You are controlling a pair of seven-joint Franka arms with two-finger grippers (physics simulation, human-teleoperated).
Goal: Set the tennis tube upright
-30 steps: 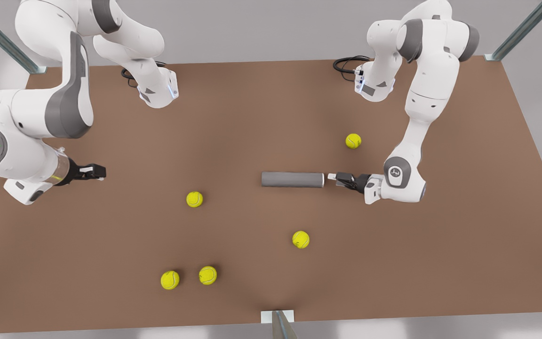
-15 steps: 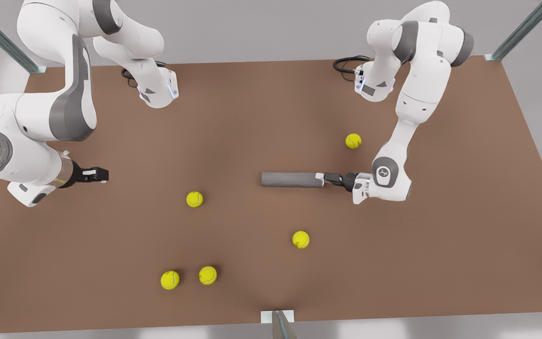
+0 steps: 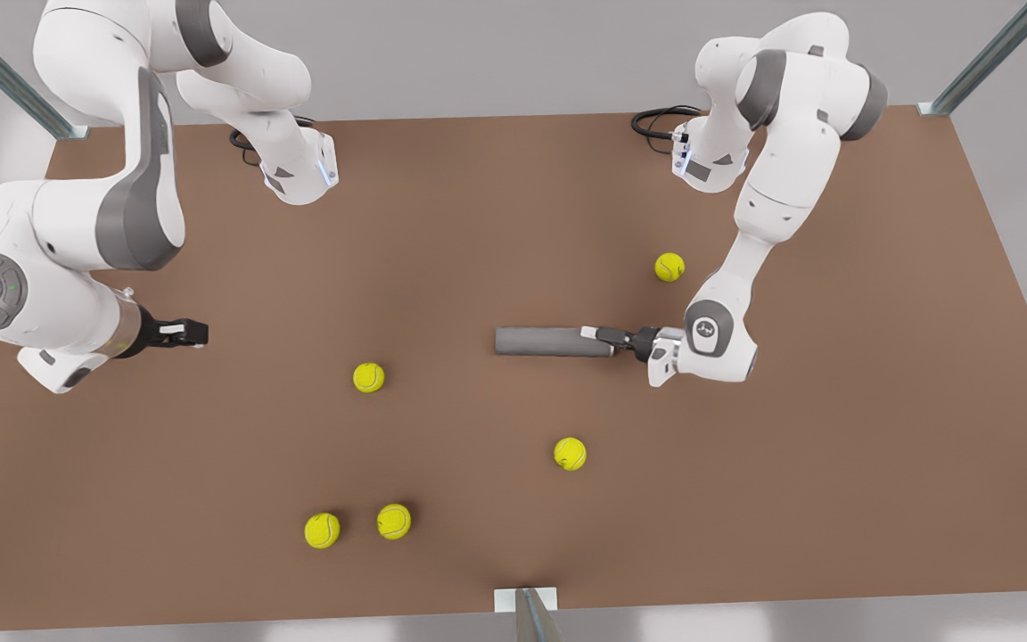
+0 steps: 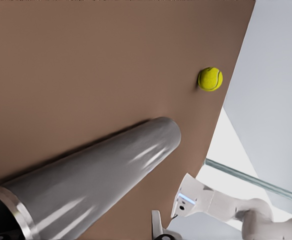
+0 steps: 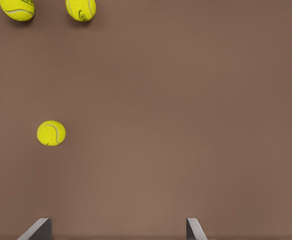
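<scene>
Our left gripper [image 3: 598, 334] straddles the open rim of the lying grey metallic tennis tube [image 3: 549, 341], fingers apparently unclosed, ready to tip it up; our right gripper [image 3: 185, 333] waits well apart, fingers spread.

Front view overhead; left wrist view skims the table [image 3: 478, 223], right looks down on it.

Left gripper [image 3: 598, 335] sits right at the open end of the lying grey metallic tube [image 3: 549, 341], bare brown tabletop [image 3: 478, 223] all along both its flanks, nearest clutter one yellow tennis ball [image 3: 669, 267] just behind the wrist, another [image 3: 570, 453] well off.
</scene>
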